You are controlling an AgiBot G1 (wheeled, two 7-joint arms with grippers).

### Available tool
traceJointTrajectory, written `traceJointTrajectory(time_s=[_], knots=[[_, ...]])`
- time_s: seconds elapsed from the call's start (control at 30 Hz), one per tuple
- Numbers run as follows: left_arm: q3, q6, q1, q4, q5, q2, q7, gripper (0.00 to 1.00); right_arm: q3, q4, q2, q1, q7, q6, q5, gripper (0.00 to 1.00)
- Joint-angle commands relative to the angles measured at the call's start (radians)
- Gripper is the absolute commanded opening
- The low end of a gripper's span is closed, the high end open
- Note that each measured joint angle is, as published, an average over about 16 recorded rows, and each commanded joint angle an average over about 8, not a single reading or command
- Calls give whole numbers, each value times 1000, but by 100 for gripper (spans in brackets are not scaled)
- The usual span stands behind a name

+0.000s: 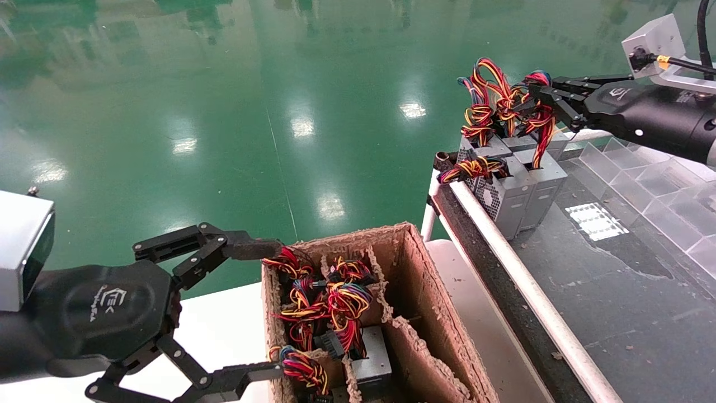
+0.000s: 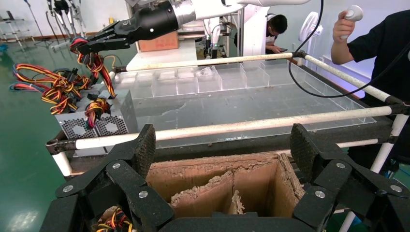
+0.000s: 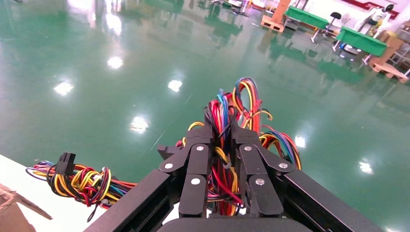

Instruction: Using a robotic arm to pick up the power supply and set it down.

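Four grey power supplies stand side by side at the far corner of the dark table, wire bundles up. My right gripper is shut on the red, yellow and black wire bundle of the rightmost unit; the wires run between its fingers. My left gripper hangs open at the left side of a cardboard box, nothing between its pads. More power supplies with tangled wires sit in the box's left compartments.
A white rail edges the table. Clear plastic dividers line its right side. The box's right compartments hold nothing. The box stands on a white surface. A person stands beyond the table.
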Motion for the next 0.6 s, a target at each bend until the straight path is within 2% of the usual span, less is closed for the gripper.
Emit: traceJointTrajectory(time_s=[0.03,0.6], knots=[[0,0,0,0,0,0,0,100,-1,-1,0,1,1,7,-2,100],[1,0,0,0,-1,0,0,100,4,4,7,10,3,27,6,100]])
